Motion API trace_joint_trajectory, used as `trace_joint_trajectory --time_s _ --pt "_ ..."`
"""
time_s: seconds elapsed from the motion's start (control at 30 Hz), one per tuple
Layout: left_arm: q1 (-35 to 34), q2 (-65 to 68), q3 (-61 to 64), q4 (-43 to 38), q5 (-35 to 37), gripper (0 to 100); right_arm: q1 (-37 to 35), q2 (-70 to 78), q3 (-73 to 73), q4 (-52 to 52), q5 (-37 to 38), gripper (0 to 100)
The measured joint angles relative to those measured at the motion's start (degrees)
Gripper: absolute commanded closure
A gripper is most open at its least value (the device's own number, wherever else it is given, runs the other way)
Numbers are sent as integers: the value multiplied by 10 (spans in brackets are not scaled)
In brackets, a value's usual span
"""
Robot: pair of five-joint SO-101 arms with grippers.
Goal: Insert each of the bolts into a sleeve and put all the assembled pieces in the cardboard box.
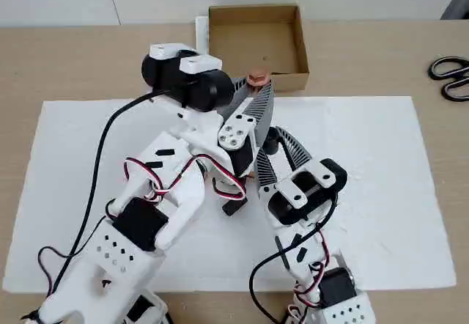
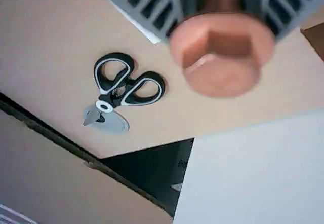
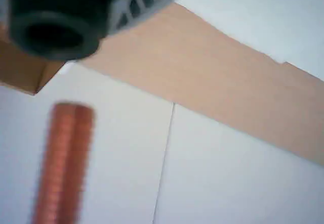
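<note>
— How far along?
— About midway, I'd say. My left hand [image 1: 255, 89] pinches the orange plastic hex bolt [image 2: 220, 51] near the brown cardboard box [image 1: 301, 45]; my right hand [image 1: 272, 146] grips the black tubular sleeve [image 3: 53, 31] nearby. Unjoined; box looks empty.

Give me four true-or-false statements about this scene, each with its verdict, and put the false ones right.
1. The left claw grips an orange bolt. True.
2. The scissors lie on the white sheet. False: they lie on the bare table, past the sheet's edge.
3. The right claw holds a black sleeve. True.
4. The bolt is seated inside the sleeve. False: in the right wrist view its threaded shaft is apart from the sleeve's opening.
</note>
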Motion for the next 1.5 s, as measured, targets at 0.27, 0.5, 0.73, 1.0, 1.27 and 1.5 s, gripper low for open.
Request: trace_joint_trajectory --time_s 0.27,0.5,0.73,1.0,1.27,1.5 --pt "5 0 11 -4 0 994 0 0 0 0 0 995" --pt "9 10 11 -4 0 994 0 0 0 0 0 995" --pt "19 21 11 -18 -8 994 0 0 0 0 0 995" --pt "20 21 20 -18 -10 994 0 0 0 0 0 995" --pt "22 21 37 -18 -23 994 0 0 0 0 0 995" --pt "22 21 37 -18 -23 994 -1 0 0 0 0 995"
